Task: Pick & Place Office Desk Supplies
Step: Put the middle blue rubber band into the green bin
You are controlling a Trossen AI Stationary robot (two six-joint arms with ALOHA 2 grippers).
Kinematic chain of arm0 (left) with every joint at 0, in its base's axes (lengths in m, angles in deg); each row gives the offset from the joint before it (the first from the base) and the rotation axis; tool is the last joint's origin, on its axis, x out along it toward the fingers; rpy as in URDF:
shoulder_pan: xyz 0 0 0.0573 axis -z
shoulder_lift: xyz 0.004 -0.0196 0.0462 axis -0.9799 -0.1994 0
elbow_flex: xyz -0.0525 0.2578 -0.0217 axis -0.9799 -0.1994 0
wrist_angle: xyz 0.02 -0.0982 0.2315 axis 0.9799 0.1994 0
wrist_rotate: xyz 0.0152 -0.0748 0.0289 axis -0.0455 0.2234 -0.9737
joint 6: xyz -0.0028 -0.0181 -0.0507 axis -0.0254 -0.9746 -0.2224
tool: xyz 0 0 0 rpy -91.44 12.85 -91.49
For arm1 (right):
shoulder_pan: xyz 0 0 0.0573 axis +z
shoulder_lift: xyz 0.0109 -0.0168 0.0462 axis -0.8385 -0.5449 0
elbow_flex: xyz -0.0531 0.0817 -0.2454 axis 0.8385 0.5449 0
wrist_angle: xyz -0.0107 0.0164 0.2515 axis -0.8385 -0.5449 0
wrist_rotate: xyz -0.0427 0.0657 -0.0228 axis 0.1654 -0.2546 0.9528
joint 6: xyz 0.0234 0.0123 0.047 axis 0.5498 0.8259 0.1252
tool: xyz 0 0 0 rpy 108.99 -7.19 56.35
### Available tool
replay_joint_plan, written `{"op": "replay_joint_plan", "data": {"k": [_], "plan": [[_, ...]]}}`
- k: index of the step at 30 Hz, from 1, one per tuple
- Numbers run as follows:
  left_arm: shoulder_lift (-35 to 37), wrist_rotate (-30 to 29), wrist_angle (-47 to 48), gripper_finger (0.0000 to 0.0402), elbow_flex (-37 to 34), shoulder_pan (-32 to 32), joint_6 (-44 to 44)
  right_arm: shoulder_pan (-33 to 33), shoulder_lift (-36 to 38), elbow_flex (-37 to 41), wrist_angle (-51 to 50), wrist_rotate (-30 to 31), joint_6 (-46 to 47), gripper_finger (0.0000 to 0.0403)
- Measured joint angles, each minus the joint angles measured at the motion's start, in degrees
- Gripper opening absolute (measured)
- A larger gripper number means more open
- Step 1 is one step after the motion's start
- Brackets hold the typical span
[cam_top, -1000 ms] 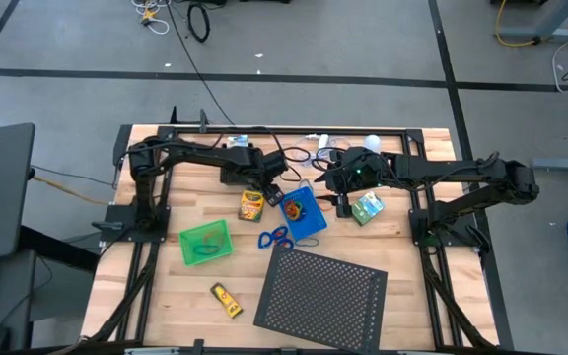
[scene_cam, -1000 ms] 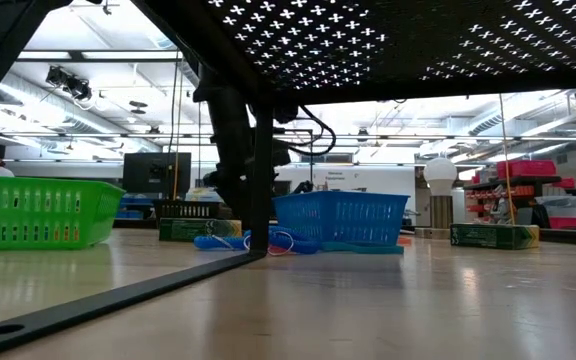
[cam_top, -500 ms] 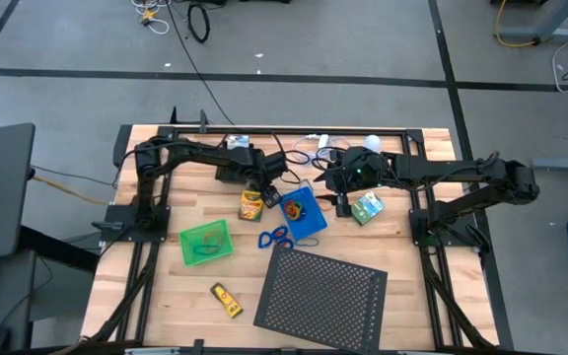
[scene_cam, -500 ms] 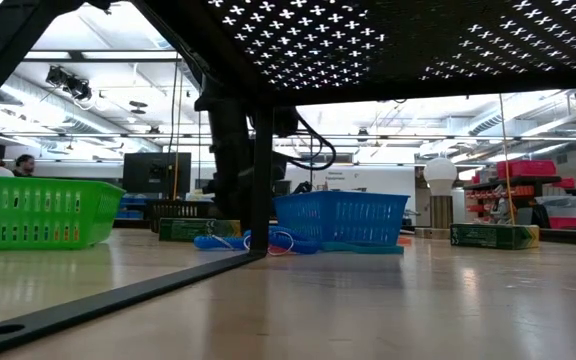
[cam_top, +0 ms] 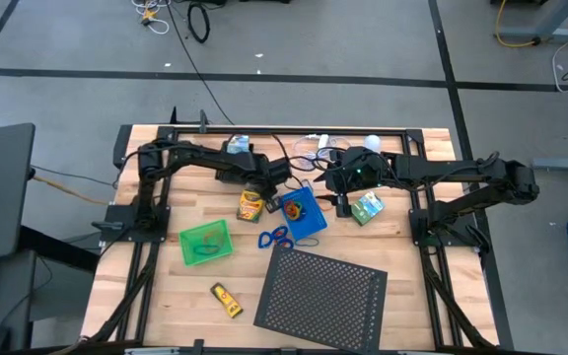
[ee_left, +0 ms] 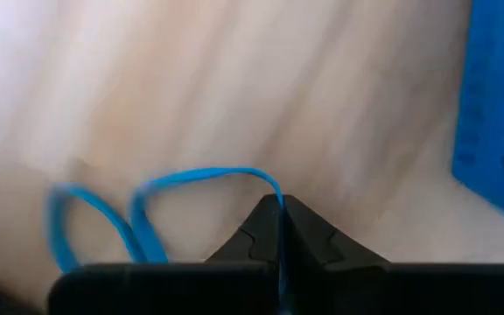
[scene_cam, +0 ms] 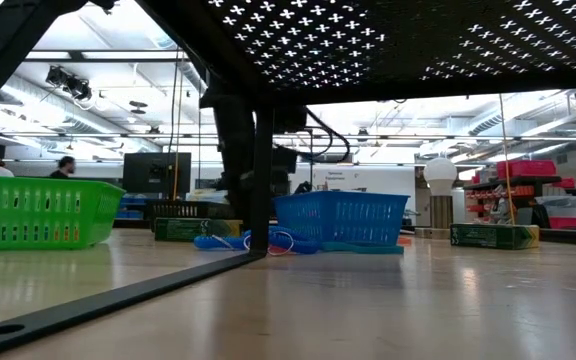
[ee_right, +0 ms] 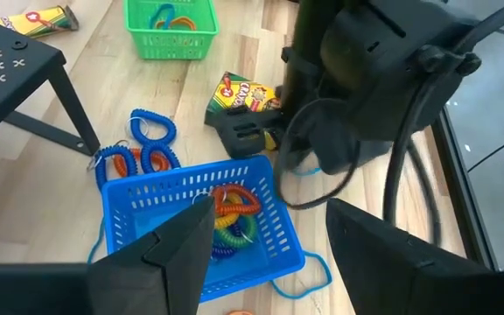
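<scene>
Wooden table point(cam_top: 166, 296), centre: my left gripper point(ee_left: 280, 210) is pinched shut on a blue loop point(ee_left: 195, 179) beside the blue tray point(cam_top: 304, 215), ready to drop it in; right gripper point(ee_right: 261, 219) gapes empty above that tray.

1. Mesh tray point(cam_top: 302, 213) sits at table centre, coiled loops point(ee_right: 228, 219) inside
2. Crayon box point(cam_top: 251, 204) at its 9 o'clock
3. Second tray point(cam_top: 205, 243) at 8 o'clock
4. Perforated sheet point(cam_top: 321, 292) at 6 o'clock

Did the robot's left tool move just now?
Barely. In the high view the left tool has stayed beside the blue tray, but it has shut on a thin blue loop.
</scene>
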Motion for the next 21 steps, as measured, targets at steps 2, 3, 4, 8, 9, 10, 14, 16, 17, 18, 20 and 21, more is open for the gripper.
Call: {"op": "replay_joint_plan", "data": {"k": [2, 3, 4, 8, 9, 10, 14, 16, 17, 18, 20, 21], "plan": [[1.58, -2.49, 0.56, 0.0004, 0.64, 0.59, 0.66, 0.00, 0.00, 0.00, 0.00, -0.01, 0.00, 0.0228], [2.52, -3.57, 0.75, 0.0004, 0.91, 0.80, 0.87, 0.00, 0.00, 0.00, -0.04, 0.00, 0.00, 0.0228], [3.28, -4.51, 0.86, 0.0004, 1.02, 1.00, 1.19, 0.00, 0.00, 0.00, -0.13, 0.00, 0.00, 0.0228], [6.09, -6.42, 3.51, 0.0004, 0.88, 1.77, 2.27, 0.00, 0.00, 0.00, -0.14, 0.00, 0.00, 0.0228], [6.97, -7.04, 4.25, 0.0004, 0.88, 1.97, 2.56, 0.00, 0.00, 0.00, -0.15, 0.00, 0.00, 0.0228], [7.80, -7.96, 4.86, 0.0004, 0.89, 2.25, 2.89, 0.00, 0.00, 0.00, -0.17, 0.00, -0.01, 0.0228], [11.12, -9.03, 5.91, 0.0004, -0.29, 3.59, 5.20, 0.00, 0.00, 0.00, -0.28, 0.00, 0.00, 0.0228], [13.47, -9.19, 4.63, 0.0004, -1.41, 4.60, 6.90, 0.00, 0.00, 0.00, -0.37, 0.00, -0.02, 0.0228], [14.88, -9.06, 3.86, 0.0004, -2.13, 4.99, 7.67, 0.00, 0.00, 0.00, -0.31, 0.00, -0.03, 0.0228], [16.24, -9.30, 2.60, 0.0004, -3.12, 5.51, 8.64, 0.00, 0.00, 0.00, -0.36, 0.00, -0.11, 0.0228], [19.36, -8.82, -2.18, 0.0003, -5.89, 6.29, 10.85, 0.00, 0.00, 0.00, -0.29, 0.02, -0.54, 0.0228], [21.01, -8.58, -5.15, 0.0003, -7.63, 6.81, 12.17, 0.00, 0.00, 0.00, -0.30, 0.00, -0.66, 0.0228]]}}
